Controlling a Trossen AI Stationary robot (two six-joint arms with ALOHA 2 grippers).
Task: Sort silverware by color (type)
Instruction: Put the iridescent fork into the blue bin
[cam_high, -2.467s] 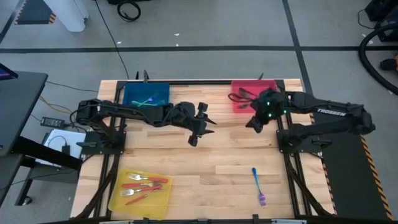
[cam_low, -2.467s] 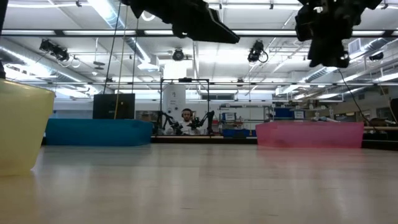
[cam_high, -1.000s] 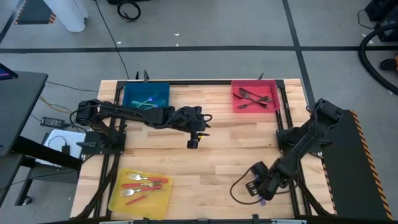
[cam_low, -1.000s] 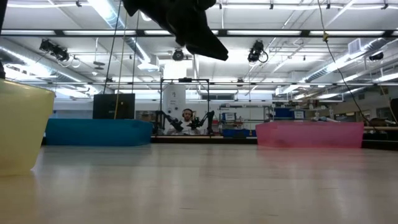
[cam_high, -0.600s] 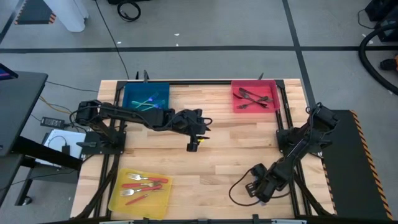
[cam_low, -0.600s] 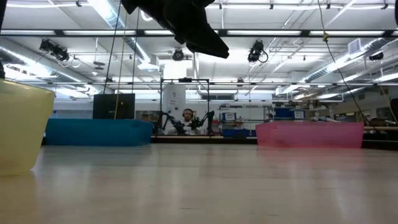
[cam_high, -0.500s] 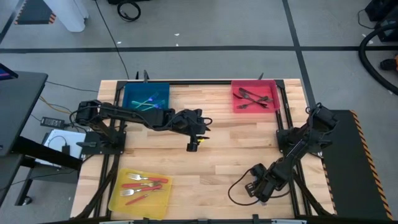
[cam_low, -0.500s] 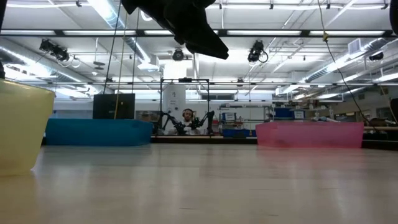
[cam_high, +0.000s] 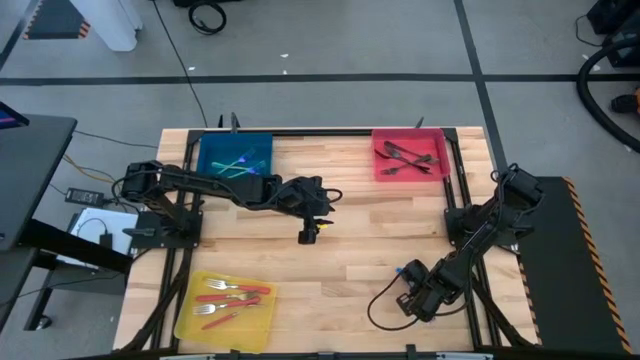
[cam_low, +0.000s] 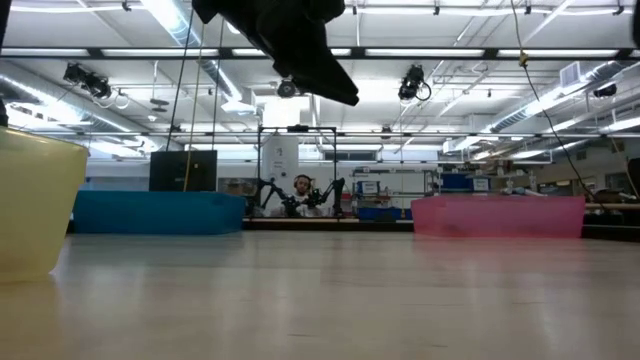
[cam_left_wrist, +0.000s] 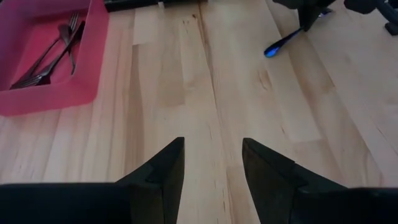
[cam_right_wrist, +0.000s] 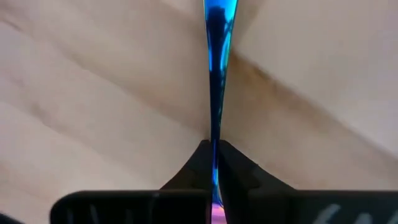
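Bare table (cam_high: 360, 250) lies open mid-scene; yellow tray (cam_high: 190, 312) blocks near left, blue tray (cam_high: 212, 150) far left, red tray (cam_high: 380, 170) far right.

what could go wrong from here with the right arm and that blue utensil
The right gripper is shut on the iridescent utensil by a thin stretch of its handle, so it could twist or slip when carried. Its way to the blue tray crosses the table, where the left gripper hangs open at mid-table; the arms might clash. The utensil is held just above the table near the front edge and would just land back on the table if dropped.
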